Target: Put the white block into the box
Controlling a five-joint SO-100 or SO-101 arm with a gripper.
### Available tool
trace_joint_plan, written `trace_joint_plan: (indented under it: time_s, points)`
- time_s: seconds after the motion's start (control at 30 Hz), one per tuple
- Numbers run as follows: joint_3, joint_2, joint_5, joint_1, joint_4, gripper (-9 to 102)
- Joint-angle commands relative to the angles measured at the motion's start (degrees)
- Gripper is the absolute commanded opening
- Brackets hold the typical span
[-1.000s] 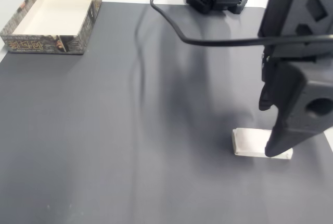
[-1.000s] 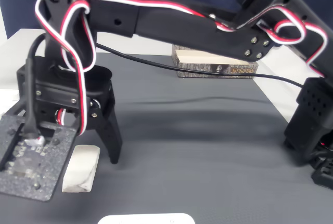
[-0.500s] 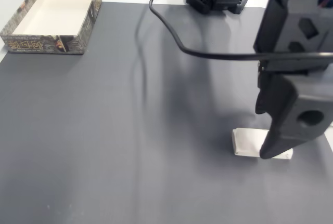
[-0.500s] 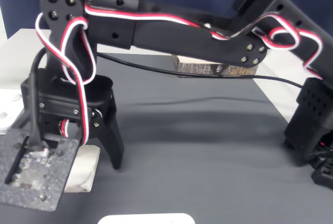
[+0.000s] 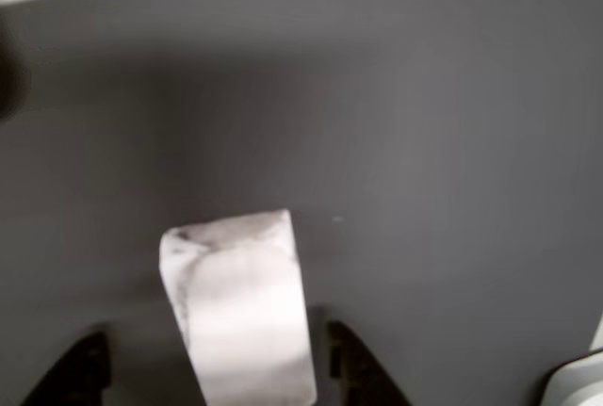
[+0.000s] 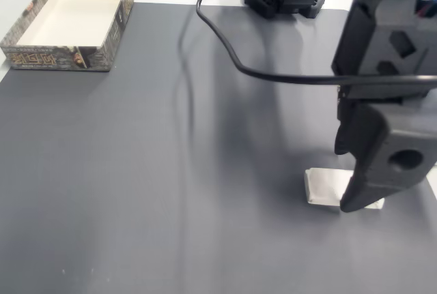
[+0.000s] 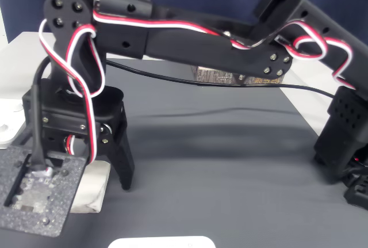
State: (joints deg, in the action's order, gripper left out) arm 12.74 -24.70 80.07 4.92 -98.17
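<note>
Surface: grey mat covering the counter (image 6: 171,171), with a pale strip of bare counter showing along its far edge in a fixed view.
Near edge: we see a glossy white piece (image 7: 161,242) lying at the front of the mat in a fixed view.
White block: the white block (image 5: 240,307) lies flat on the mat, near the right edge in a fixed view (image 6: 328,188); in the other view it runs lengthwise between the two dark fingertips (image 5: 353,368).
Hand: the hand (image 5: 212,373) is spread wide around the block, one finger on each side, neither touching it as far as we can tell.
Open room: we see a broad stretch of bare mat between the block and the far left corner.
Cable: a black cable (image 6: 225,41) arcs above the mat's far half.
Box: the box (image 6: 68,22) sits at the far left corner, well apart from the block.
</note>
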Motion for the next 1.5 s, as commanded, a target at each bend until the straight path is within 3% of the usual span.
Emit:
trace_joint_plan:
  time_s: [0.0,0.7,1.0,1.47]
  points:
    - [-3.78,-1.05,-0.18,0.88,-0.35,30]
    - [-3.60,-0.97,-0.18,0.62,-1.14,20]
    - [-3.25,-1.05,-0.09,0.44,-1.32,6]
    - [-3.08,-0.97,-0.26,0.26,-1.41,-1]
